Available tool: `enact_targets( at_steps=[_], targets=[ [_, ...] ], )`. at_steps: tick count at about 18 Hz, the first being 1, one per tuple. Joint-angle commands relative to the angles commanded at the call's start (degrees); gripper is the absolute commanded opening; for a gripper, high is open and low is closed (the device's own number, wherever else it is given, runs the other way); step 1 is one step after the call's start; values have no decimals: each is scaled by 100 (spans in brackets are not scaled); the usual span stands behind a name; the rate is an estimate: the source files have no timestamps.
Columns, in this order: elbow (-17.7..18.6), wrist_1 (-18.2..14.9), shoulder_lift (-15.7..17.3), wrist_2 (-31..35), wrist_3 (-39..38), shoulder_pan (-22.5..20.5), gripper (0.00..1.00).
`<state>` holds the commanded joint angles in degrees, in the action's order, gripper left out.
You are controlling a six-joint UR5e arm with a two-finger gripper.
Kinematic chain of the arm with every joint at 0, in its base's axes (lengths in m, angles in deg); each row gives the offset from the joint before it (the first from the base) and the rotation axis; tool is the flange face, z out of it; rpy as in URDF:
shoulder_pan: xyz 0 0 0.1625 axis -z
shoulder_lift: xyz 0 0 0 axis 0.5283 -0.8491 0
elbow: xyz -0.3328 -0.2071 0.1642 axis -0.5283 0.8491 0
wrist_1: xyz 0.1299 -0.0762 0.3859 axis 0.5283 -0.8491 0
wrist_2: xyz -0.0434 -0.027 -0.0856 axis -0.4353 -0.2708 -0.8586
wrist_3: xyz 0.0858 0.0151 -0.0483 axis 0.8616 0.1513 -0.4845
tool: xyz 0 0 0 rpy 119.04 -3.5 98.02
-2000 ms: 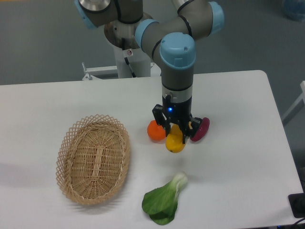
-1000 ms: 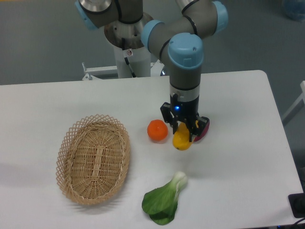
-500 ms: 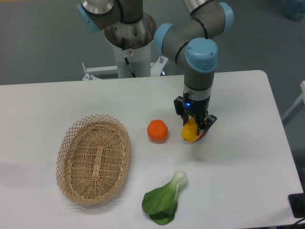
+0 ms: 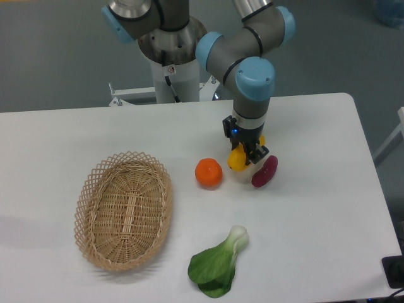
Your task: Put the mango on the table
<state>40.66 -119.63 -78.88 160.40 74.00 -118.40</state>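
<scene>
Now end effector [image 4: 247, 153] grips mango [image 4: 237, 159], mid-table [image 4: 328, 208].

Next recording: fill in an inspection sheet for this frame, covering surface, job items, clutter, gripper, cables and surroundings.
Surface: white table with rounded corners, no spills seen.
Job items: mango held in the gripper, between the orange and the magenta thing; whether it touches the tabletop cannot be told.
Clutter: round orange; dark magenta oblong thing; leafy green vegetable near the front edge; empty wicker basket at left.
Gripper: shut on the mango, pointing down.
Cables: a dark cable at the arm's base column.
Surroundings: grey floor; a dark object at the lower right edge.
</scene>
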Motion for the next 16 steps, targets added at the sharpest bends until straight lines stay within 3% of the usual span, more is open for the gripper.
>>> enact_targets(
  at_steps=[4,6,9,12,16],
  targets=[
    [-17,9,0,-9,-61,26,56],
    [-52,9,-9,-18,-27,9,80],
    [-53,17,0,-18,-70,9,100],
    [-79,18,0,-26,-70,-18,100],
    [-509,-70,123,-53,-210,0,100]
  ],
)
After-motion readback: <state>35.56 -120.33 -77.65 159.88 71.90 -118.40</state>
